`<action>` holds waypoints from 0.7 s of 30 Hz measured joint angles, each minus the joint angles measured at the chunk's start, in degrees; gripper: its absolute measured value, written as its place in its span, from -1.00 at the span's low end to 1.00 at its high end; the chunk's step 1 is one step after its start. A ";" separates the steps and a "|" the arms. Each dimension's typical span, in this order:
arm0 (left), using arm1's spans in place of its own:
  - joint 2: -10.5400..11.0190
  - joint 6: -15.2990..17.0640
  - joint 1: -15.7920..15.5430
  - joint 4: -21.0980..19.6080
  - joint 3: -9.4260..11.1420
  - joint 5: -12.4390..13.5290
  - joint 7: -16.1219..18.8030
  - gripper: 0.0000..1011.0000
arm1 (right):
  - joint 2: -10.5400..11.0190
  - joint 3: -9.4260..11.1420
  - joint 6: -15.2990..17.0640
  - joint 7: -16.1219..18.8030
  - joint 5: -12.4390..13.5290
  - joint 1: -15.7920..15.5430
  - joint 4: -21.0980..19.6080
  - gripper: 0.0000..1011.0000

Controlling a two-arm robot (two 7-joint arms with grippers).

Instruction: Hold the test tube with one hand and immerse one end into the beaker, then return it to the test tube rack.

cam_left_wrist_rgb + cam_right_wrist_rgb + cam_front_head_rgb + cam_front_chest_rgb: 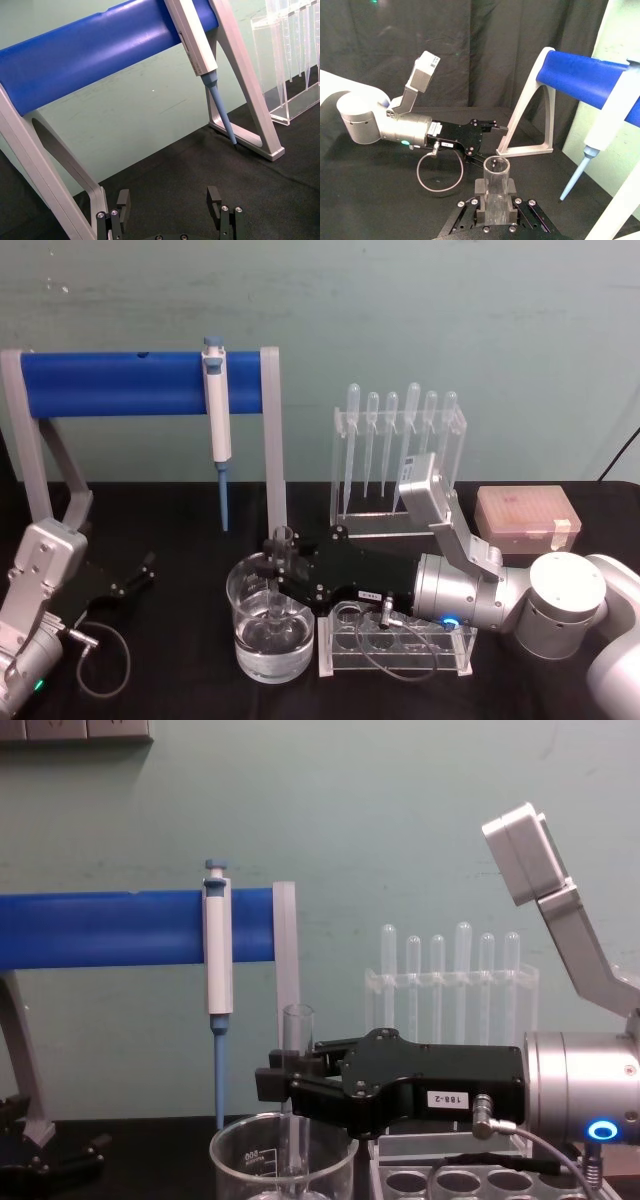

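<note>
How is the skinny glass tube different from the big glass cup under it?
The clear glass test tube is thin and tall; the wide clear glass beaker is squat. The test tube hangs upright in the black right gripper; the beaker stands on the black table. Both are see-through.

test tube (297,1023) in beaker (246,612), rack (338,658) right of beaker
</note>
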 joint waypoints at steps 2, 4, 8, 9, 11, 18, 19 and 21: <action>0.00 0.00 0.00 0.00 0.00 0.00 0.00 0.98 | 0.00 0.00 0.00 0.00 0.00 0.00 0.00 -0.55; 0.00 0.00 0.00 0.00 0.00 0.00 0.00 0.98 | 0.00 0.00 0.00 0.00 0.00 0.00 0.00 -0.55; 0.00 0.00 0.00 0.00 0.00 0.00 0.00 0.98 | -0.08 0.06 -0.15 0.29 0.01 0.04 0.01 -0.55; 0.00 0.00 0.00 0.00 0.00 0.00 0.00 0.98 | -0.13 0.14 -0.21 0.58 0.09 0.13 -0.03 -0.55; 0.00 0.00 0.00 0.00 0.00 0.00 0.00 0.98 | -0.12 0.21 -0.19 0.86 0.18 0.24 -0.21 -0.55; 0.00 0.00 0.00 0.00 0.00 0.00 0.00 0.98 | 0.39 0.48 1.02 0.90 0.29 0.82 -2.23 -0.55; 0.00 0.00 0.00 0.00 0.00 0.00 0.00 0.98 | 0.39 0.48 1.02 0.90 0.29 0.82 -2.23 -0.55; 0.00 0.00 0.00 0.00 0.00 0.00 0.00 0.98 | 0.68 0.48 1.63 0.89 0.27 1.10 -2.99 -0.55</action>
